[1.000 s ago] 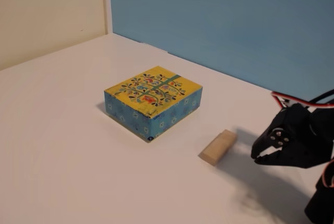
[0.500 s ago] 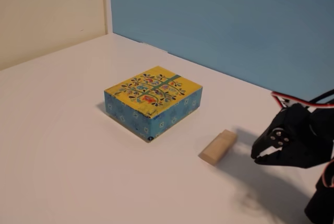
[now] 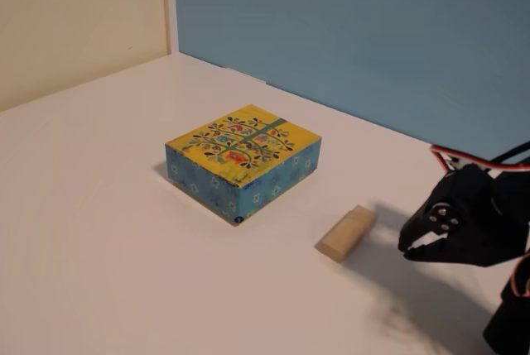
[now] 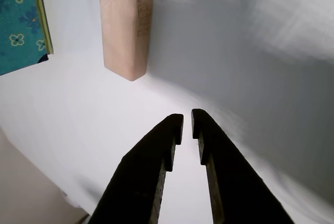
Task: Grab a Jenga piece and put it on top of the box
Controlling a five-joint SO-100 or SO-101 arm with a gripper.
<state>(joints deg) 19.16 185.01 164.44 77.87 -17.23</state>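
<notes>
A white table (image 3: 99, 231) fills most of the fixed view, backed by a blue wall (image 3: 348, 32) across the upper right of the frame and a cream wall (image 3: 74, 16) in the upper left. Near the middle of that view sits the box (image 3: 243, 160), flat on the table, its yellow top painted with a floral tree and its sides blue with small flowers. To the lower right of the box, apart from it, the Jenga piece (image 3: 346, 233) lies flat on the table, a plain pale wooden block with one short end turned toward the lower left of the frame. At the right edge of the fixed view the black gripper (image 3: 411, 249) hangs low over the table, just to the right of the block and not touching it, with red and white wires (image 3: 464, 159) looping above it. In the wrist view the two dark fingers (image 4: 156, 156) rise from the bottom of the frame and their tips (image 4: 187, 125) stand almost together, only a thin slit of white table showing between them; they hold nothing and touch nothing. The block (image 4: 127, 23) lies beyond them in the upper left of the wrist view, its near end pointing down toward the tips, and a corner of the box's blue flowered side (image 4: 21, 23) shows at the far upper left.
</notes>
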